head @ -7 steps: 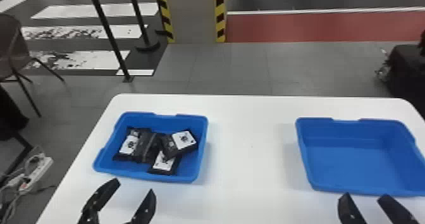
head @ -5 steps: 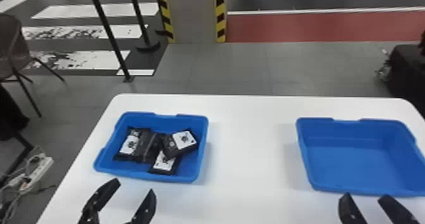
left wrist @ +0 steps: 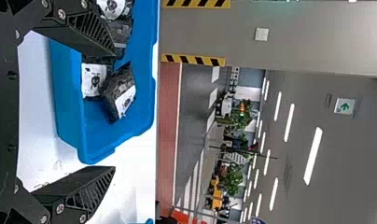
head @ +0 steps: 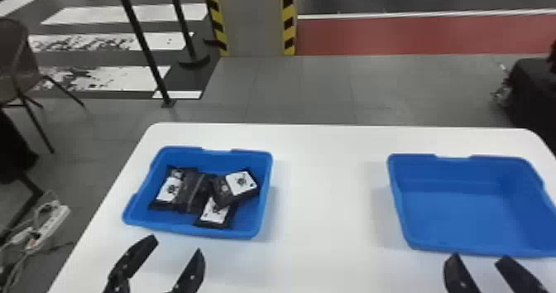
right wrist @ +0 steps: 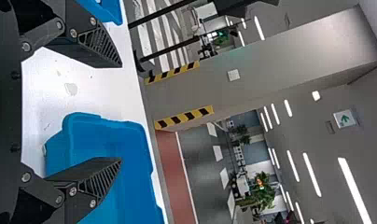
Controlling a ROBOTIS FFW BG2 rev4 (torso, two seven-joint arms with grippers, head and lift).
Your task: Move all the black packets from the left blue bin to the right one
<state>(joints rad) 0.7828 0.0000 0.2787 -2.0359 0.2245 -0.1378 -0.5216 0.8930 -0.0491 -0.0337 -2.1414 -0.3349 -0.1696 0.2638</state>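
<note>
On white bench (head: 327, 238), black packets (head: 192, 190) heaped in left blue bin (head: 165, 223); left pincer (head: 177, 244), right pincer (head: 479, 256) each spread apart.

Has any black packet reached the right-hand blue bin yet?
No, the right blue bin is empty; the black packets lie in the left one.

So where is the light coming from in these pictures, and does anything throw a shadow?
Head view: soft shadows on the white table, right of the left blue bin and left of the right blue bin. Left wrist view: ceiling lights glow as bright strips. Right wrist view: similar strips, plus a pale sheen on the grey pillar.
</note>
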